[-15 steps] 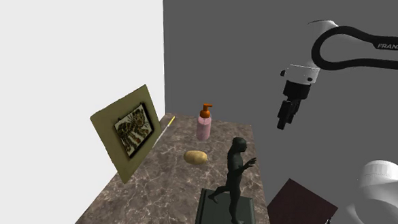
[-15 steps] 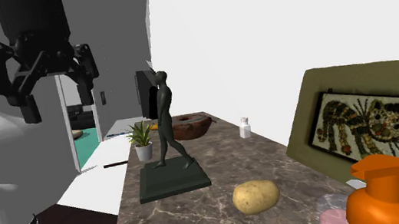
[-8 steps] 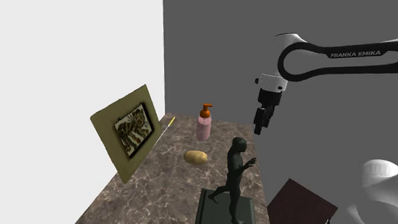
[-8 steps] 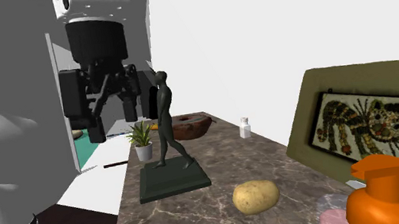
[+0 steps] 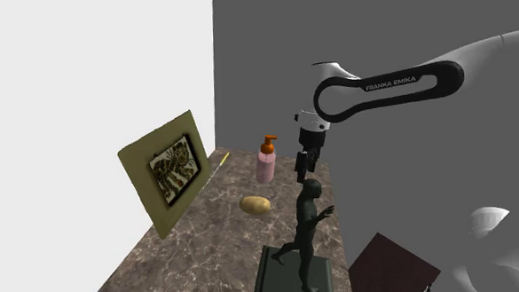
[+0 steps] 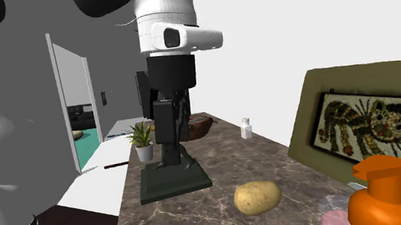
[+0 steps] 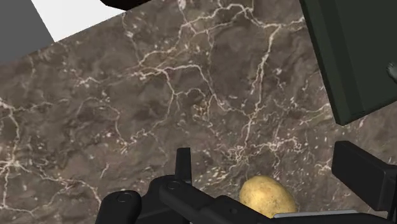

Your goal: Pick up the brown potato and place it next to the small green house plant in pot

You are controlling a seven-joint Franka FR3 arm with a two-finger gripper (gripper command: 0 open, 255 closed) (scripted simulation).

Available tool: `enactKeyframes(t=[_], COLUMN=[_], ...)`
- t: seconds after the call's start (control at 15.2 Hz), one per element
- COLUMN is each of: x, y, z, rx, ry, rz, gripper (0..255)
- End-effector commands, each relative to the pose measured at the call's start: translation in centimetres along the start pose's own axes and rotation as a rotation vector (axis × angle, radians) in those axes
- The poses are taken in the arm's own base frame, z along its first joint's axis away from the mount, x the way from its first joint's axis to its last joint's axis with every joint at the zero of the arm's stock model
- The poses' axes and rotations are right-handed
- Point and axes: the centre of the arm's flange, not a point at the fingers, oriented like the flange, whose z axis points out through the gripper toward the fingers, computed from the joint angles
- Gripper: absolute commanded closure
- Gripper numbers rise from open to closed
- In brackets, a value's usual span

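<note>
The brown potato lies on the marble counter between the framed picture and the dark statue, and it is also plain in the second exterior view. My black gripper hangs open in the air over the counter, just above the statue's head and well above the potato. In the wrist view the potato lies below, between my spread fingers, untouched. The small green plant in a pot stands at the counter's far end, beyond the statue.
A dark walking-figure statue on a flat base stands close under my hand. A pink soap bottle with an orange pump, a leaning framed picture, a brown bowl and a small shaker also stand on the counter.
The arm has swung toward the shoulder view's left, from beside the counter to over it, ending above the statue's head. The fingers stay apart. The potato has not moved.
</note>
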Motion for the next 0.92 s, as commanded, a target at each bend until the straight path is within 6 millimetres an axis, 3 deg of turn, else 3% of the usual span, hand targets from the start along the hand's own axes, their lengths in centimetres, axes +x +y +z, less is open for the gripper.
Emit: enactKeyframes(t=[0.0, 0.86], x=[2.3, 16.6], y=[-0.7, -7.0], z=[1.3, 10.0], rx=[-0.005, -0.040], ry=[-0.007, -0.055], rz=[-0.027, -0.200], gripper=[0, 0])
